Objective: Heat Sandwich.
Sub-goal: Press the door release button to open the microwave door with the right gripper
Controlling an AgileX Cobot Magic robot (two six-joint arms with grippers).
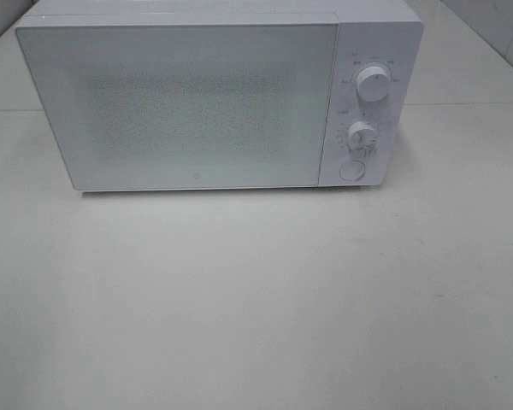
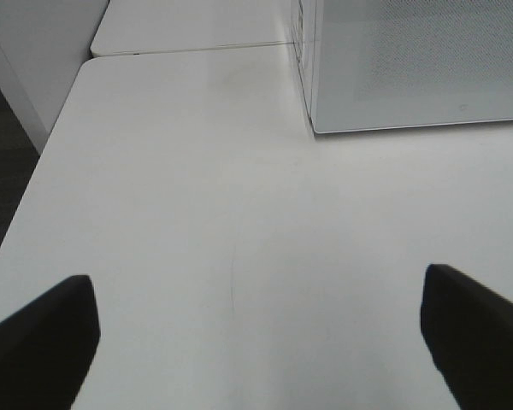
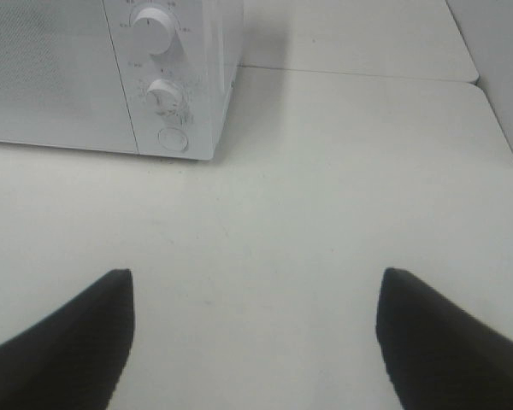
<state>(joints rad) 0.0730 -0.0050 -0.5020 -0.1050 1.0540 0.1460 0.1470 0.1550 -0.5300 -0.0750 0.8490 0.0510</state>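
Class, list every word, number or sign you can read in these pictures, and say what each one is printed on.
Nothing here can be read for certain.
Markings ringing the microwave's upper dial: too small and blurred to read.
Markings ringing the lower dial: too small and blurred to read.
Round button: no legible sign.
Small mark low on its front: blurred, unreadable.
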